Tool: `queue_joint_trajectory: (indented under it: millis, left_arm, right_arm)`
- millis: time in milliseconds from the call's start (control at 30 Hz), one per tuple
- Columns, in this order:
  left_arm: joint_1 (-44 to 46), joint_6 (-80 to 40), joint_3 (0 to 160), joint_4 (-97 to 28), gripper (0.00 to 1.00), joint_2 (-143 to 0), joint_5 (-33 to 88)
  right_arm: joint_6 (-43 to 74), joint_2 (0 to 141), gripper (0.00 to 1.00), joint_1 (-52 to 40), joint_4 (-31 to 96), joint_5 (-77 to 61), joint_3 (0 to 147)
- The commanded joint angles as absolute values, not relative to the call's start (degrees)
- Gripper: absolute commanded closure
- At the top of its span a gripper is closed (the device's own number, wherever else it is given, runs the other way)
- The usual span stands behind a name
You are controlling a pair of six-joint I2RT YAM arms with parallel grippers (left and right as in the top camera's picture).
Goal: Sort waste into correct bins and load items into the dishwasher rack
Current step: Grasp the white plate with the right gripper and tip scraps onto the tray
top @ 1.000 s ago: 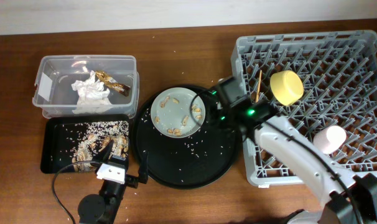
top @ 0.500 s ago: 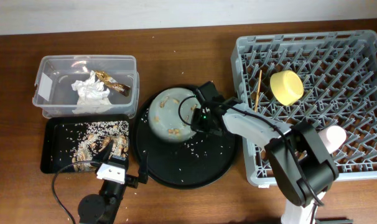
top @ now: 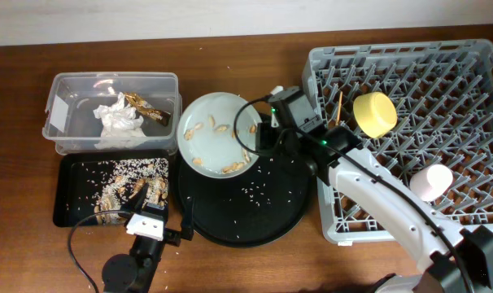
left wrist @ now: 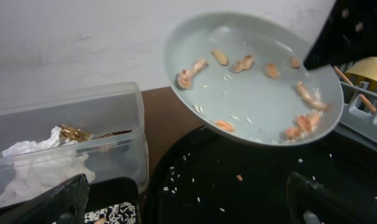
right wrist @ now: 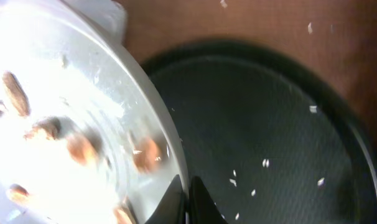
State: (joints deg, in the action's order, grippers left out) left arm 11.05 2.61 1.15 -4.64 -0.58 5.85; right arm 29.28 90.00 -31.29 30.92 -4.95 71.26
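Overhead and wrist views, sorting station. The clear tub (top: 61, 114) at the table's (top: 246, 69) left held a crumpled tissue (top: 118, 120) and a brown-and-gold wrapper (top: 149, 110). Directly in front of it, the black rectangular tray (top: 67, 213) carried a spread of rice grains (top: 120, 169) mixed with brown scraps (top: 116, 197). The plate (top: 218, 134), bearing several food scraps (top: 227, 168), was raised and tilted above the upper-left edge of the round black tray (top: 246, 224), on which loose grains (top: 255, 189) lay scattered. The right gripper (top: 259, 137) had its fingers (right wrist: 198, 194) clamped on the plate's right rim. The rack (top: 474, 216) at right contained the yellow bowl (top: 375, 114) on its side, the pink cup (top: 432, 181) and the chopsticks (top: 338, 110) standing among the pegs.

The right arm crossed the rack's left and front edges, and the frame cut off the rack's right edge. In the right wrist view the plate was overexposed and blurred. The left gripper (left wrist: 185, 186) sat low near the black rectangular tray, fingers spread wide apart and empty; only their tips showed.

The plate's left rim lay just beside the tub's right wall, without visible contact. Bare wood ran behind the round black tray, between tub and rack.
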Motion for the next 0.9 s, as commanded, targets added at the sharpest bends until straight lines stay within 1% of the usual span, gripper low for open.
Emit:
queue_joint_trajectory:
  millis: [0, 100, 167, 300, 400, 433, 500, 600, 633, 700, 867]
  left_arm:
    - [10.7, 3.1, 0.8, -4.5, 0.01, -0.3, 6.4]
    - [10.7, 3.1, 0.8, -4.5, 0.01, -0.3, 6.4]
    - [10.7, 3.1, 0.8, -4.5, 0.01, -0.3, 6.4]
    - [10.7, 3.1, 0.8, -4.5, 0.01, -0.3, 6.4]
    - [10.7, 3.1, 0.8, -4.5, 0.01, -0.3, 6.4]
    - [10.7, 3.1, 0.8, -4.5, 0.01, -0.3, 6.4]
    - [10.7, 3.1, 0.8, -4.5, 0.01, -0.3, 6.4]
    - [10.7, 3.1, 0.8, -4.5, 0.01, -0.3, 6.4]
    - [10.7, 3.1, 0.8, -4.5, 0.01, -0.3, 6.4]
    - [10.7, 3.1, 0.8, -4.5, 0.01, -0.3, 6.4]
    - [10.7, 3.1, 0.8, -4.5, 0.01, -0.3, 6.4]
  right_arm:
    - [25.3, 88.6, 0.96, -35.7, 33.2, 0.4, 76.3]
    - [26.6, 88.6, 0.96, -37.2, 41.0, 1.4, 78.6]
    - [26.5, 88.6, 0.96, -37.0, 43.5, 4.4, 78.6]
    - [23.9, 88.9, 0.96, -37.0, 43.8, 16.9, 78.5]
    - [22.5, 90.6, 0.96, -38.0, 46.5, 31.9, 78.5]
    - [22.5, 91.5, 0.96, -38.9, 47.5, 37.2, 78.5]
    - [21.2, 92.9, 0.96, -40.3, 47.9, 39.2, 78.5]
    - [19.2, 96.7, 0.96, -44.1, 47.9, 48.6, 78.5]
    - [16.6, 98.8, 0.96, -46.1, 47.9, 54.5, 78.5]
    - [16.1, 101.1, 0.96, -48.7, 47.8, 63.6, 78.5]
    - [16.5, 100.5, 0.96, -49.9, 46.3, 68.0, 78.7]
